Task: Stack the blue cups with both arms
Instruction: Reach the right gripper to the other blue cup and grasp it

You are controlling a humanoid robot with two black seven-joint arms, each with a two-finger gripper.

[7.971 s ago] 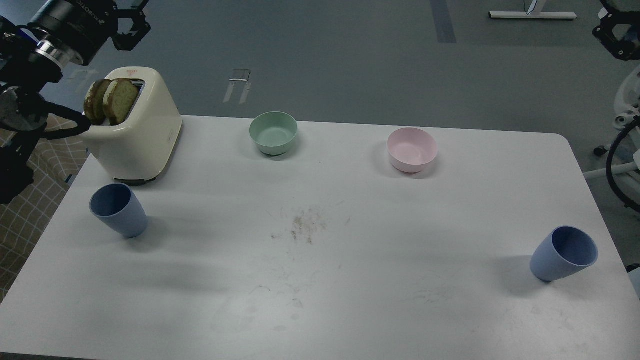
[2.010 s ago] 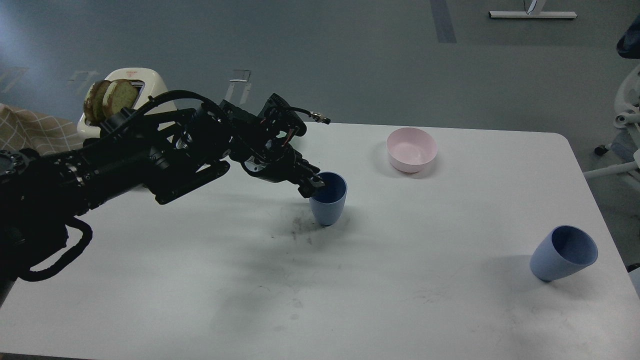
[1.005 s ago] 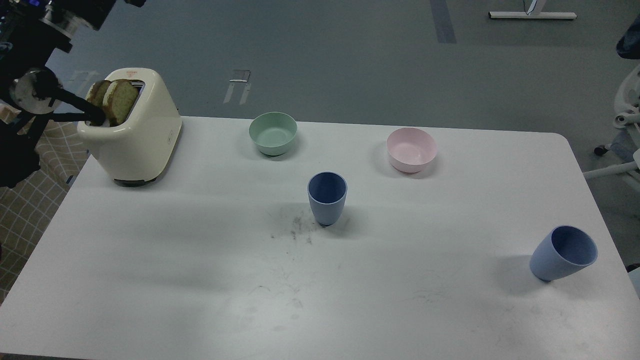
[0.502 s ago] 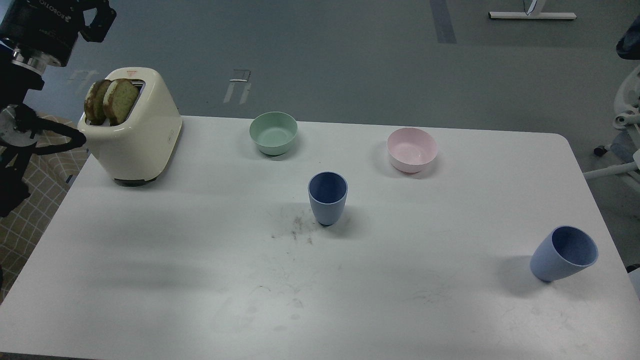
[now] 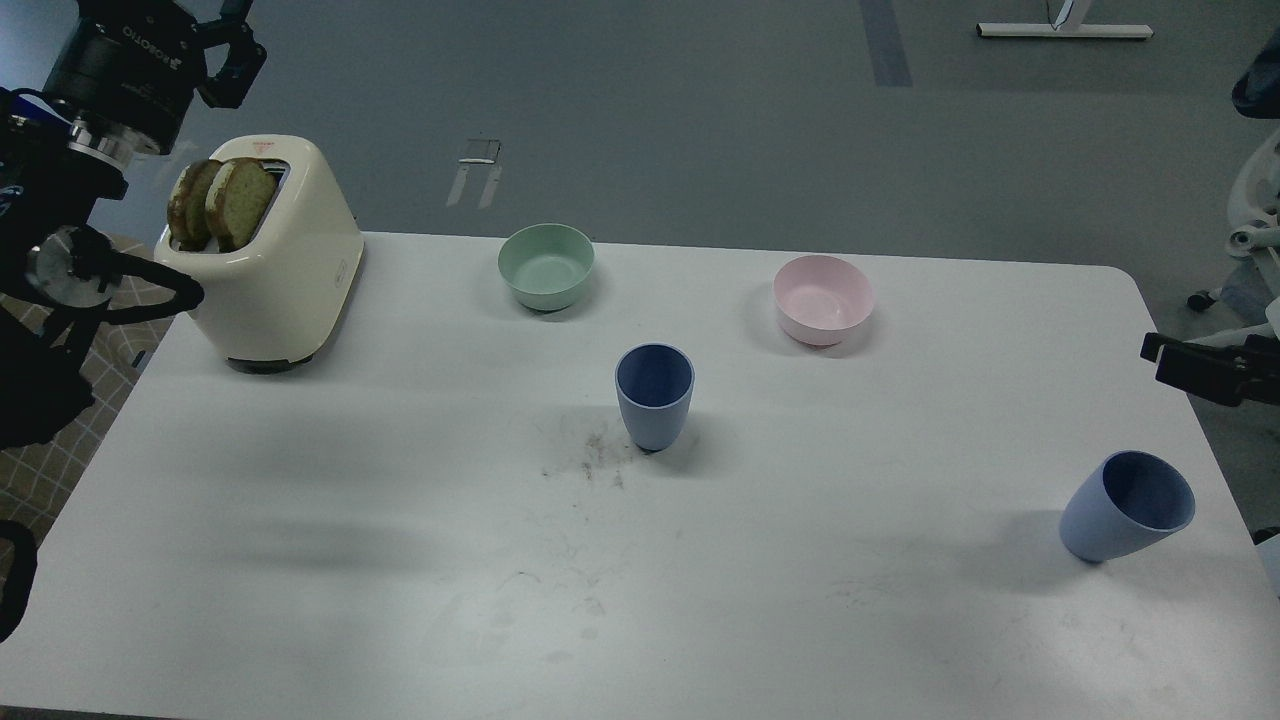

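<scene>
One blue cup stands upright at the middle of the white table. The second blue cup stands near the table's right edge, its mouth leaning to the right in this view. My left gripper is raised at the top left, behind and above the toaster, open and empty, partly cut off by the top edge. My right gripper comes in at the right edge, above and behind the right cup and apart from it. It is dark and seen side-on, so its fingers are hard to separate.
A cream toaster with two bread slices stands at the back left. A pale green bowl and a pink bowl sit at the back. Dark scuff marks lie left of the middle cup.
My right gripper has come into view at the right edge. My left arm has shifted a little to the right at the top left. Both cups have stayed put since the left gripper let go.
</scene>
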